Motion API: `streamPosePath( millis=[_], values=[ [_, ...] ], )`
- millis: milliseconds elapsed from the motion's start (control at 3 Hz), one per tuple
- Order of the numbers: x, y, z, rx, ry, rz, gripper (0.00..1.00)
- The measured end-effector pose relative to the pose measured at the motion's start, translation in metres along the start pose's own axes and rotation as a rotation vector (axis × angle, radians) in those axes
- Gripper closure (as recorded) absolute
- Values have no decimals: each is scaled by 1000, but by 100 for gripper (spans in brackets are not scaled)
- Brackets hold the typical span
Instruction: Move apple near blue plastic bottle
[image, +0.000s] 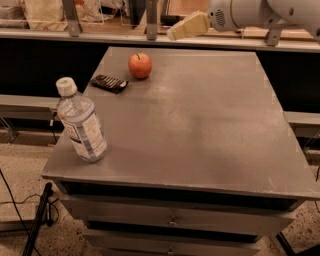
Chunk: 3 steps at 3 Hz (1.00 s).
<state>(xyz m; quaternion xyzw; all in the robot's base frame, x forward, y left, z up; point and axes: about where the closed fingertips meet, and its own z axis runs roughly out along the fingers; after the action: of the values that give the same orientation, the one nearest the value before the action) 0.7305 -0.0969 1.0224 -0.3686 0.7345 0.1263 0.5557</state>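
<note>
**Apple at the back, bottle at the front left**

The bottle (82, 125), clear ribbed plastic with a white screw cap and a blue-and-white label, stands at the front left corner of the counter (210, 130), a flat, dull grey metal top. Further back lies a flat black ridged remote (109, 83). Just right of it, apart from it, sits the apple (140, 65), round, smooth and red-orange, well away from the bottle. The hand (186, 26), a pale cream wedge on a glossy white arm, hangs above the counter's far edge, right of the apple. I cannot tell how far open it is.
</note>
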Motion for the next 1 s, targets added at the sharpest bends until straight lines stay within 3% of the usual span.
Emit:
streamPosePath(
  millis=[333, 667, 1000],
  values=[
    [9, 13, 45, 15, -79, 36, 0],
    [23, 30, 91, -31, -112, 48, 0],
    [36, 49, 117, -86, -107, 54, 0]
  ],
)
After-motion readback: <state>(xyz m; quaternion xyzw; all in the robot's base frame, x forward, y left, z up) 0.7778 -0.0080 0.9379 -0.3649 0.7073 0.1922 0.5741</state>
